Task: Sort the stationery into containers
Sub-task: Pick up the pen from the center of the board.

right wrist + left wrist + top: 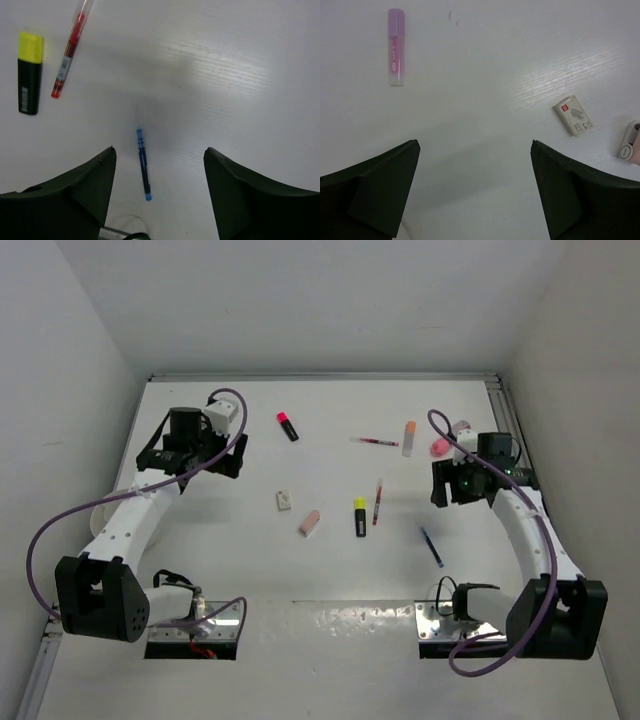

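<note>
White tabletop [330,580] enclosed by plain white walls, seen from above, with both arm bases at the near edge.

Left gripper [195,462] [475,145]: poised over the far-left part of the table, its dark fingers [380,190] spread wide with nothing between them. A black highlighter with a pink cap [288,426] [396,47] lies beyond it. A whitish rectangular eraser with a red label [284,501] [573,115] and a pink correction tape lie nearer the centre, close to each other but apart.

Right gripper [462,490] [159,150]: poised over the right side, its jaws parted and holding nothing. A thin blue pen [431,546] [143,164] lies flat on the table and appears between the two fingers in the wrist view. A black highlighter with a yellow cap [360,517] [29,72] and a thin red pen [378,502] [70,50] lie side by side near the table's centre.

Far side: a second thin red pen [375,442] lies just beside a white marker with an orange cap [409,438].

Containers: the small pink cylindrical cup [439,447] sits at the far right, next to the right wrist. The round white tub [98,525] sits at the left edge, largely hidden beneath the left arm. All stationery lies on the table, outside both containers.
</note>
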Action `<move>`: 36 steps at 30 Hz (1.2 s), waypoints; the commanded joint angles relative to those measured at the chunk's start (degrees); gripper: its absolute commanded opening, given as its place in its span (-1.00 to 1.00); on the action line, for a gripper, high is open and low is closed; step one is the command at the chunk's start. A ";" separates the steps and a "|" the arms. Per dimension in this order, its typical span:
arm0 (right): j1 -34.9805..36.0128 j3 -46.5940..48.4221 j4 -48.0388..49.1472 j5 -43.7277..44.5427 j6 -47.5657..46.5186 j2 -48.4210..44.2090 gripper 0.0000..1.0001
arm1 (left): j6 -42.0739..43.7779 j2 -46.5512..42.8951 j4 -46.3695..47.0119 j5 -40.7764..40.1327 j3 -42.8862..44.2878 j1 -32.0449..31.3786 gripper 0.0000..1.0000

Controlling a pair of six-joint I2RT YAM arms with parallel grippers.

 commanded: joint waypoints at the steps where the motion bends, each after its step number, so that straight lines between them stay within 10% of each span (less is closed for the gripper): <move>1: 1.67 1.58 -7.76 -5.05 -7.57 2.83 0.37 | 1.67 -0.32 -0.04 2.00 1.90 -0.35 1.00; 6: 8.35 -3.95 -7.88 -0.67 -8.56 5.30 -0.03 | 0.45 1.26 -0.65 1.92 3.21 -0.35 1.00; 27: 17.68 -11.43 4.61 16.73 -0.56 18.66 -0.47 | -0.26 2.76 -1.62 -1.60 2.95 -0.18 1.00; 36: 17.68 -6.26 -1.09 7.03 -2.56 17.62 -1.00 | 3.52 -1.62 -0.40 3.92 1.90 1.67 1.00</move>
